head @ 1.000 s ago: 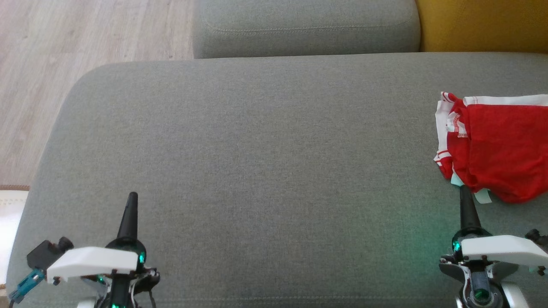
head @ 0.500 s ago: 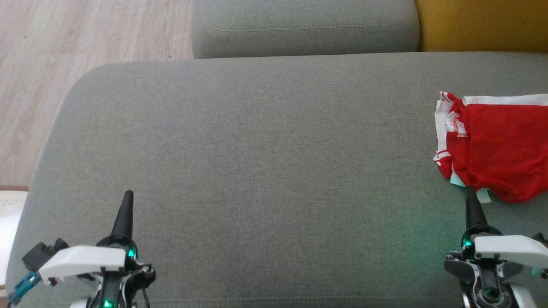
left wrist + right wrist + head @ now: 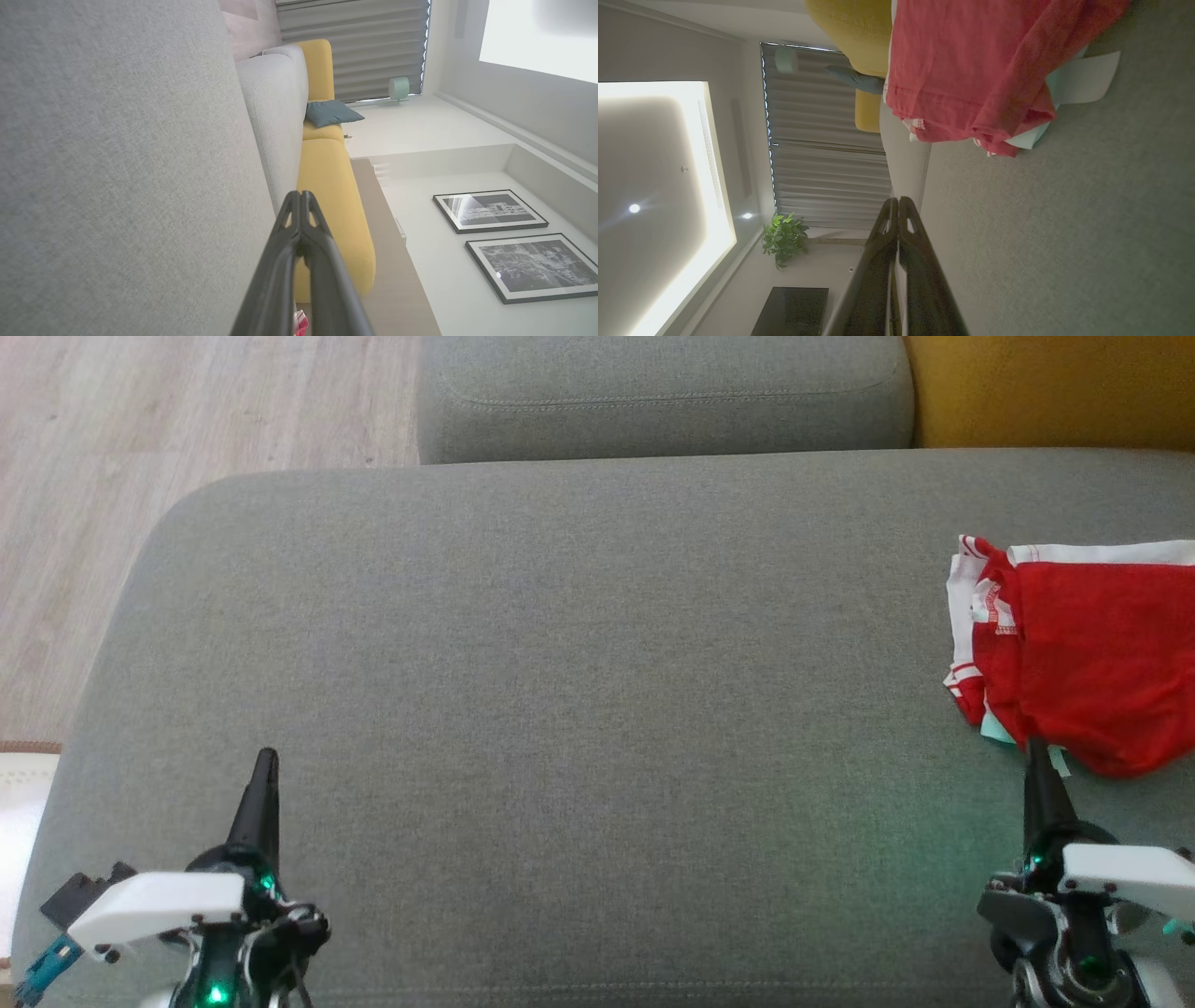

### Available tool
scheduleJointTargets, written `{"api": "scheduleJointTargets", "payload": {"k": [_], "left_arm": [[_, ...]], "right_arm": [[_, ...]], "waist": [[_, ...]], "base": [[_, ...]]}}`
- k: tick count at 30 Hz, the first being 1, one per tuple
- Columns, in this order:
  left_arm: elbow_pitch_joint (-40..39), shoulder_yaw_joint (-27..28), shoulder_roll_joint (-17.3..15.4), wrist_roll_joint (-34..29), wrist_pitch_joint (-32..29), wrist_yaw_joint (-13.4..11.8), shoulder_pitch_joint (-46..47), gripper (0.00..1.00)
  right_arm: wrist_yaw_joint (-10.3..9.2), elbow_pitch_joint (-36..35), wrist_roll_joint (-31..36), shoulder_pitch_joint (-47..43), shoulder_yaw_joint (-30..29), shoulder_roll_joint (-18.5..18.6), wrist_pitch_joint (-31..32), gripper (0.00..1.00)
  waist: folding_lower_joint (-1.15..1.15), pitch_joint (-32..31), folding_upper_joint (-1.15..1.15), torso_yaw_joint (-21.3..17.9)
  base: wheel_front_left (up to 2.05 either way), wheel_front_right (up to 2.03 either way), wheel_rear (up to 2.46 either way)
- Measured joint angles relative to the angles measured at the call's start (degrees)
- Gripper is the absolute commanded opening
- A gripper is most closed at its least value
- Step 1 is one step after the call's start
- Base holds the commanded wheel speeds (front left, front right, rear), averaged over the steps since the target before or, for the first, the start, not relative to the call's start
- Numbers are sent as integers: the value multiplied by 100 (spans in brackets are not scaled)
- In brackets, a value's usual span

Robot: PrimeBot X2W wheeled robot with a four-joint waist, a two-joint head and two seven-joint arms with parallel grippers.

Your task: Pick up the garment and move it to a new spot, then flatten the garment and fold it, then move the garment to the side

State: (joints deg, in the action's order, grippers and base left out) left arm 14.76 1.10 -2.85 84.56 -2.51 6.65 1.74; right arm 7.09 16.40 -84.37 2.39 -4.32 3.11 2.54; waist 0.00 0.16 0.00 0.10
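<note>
Garment [image 3: 1088, 644] and both grippers share one grey sofa seat [image 3: 597, 644]. Nearest to us, the left gripper [image 3: 266, 758] sits over the seat's near left corner. Its two dark fingers are clenched together on nothing, tips pointing away from us. At the near right, the right gripper [image 3: 1034, 747] has its fingers pressed together too, empty, tips aimed at the garment's near edge. From the right wrist we see bare grey fabric between those tips and the cloth, so they are near but apart. Just beyond, the garment lies folded in a compact bundle at the seat's right side, red with white trim, running off the head view's right edge. Pale slips [image 3: 1058, 763] peek from under its near hem. Farther back we see a grey back cushion [image 3: 663, 392], with a yellow cushion [image 3: 1055, 387] to its right and wooden floor [image 3: 187, 401] to its left.
</note>
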Motion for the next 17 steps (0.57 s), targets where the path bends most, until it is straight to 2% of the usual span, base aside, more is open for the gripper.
{"api": "scheduleJointTargets", "payload": {"k": [13, 17], "left_arm": [[74, 172, 0, 787, -248, 41, 98, 0], [75, 180, 0, 848, -254, 41, 98, 0]], "right_arm": [[0, -24, -812, 71, -162, 0, 212, 0], [0, -24, -876, 71, -170, 0, 227, 0]], "waist": [[0, 2, 0, -10], [0, 2, 0, -10]], "base": [[0, 0, 0], [0, 0, 0]]}}
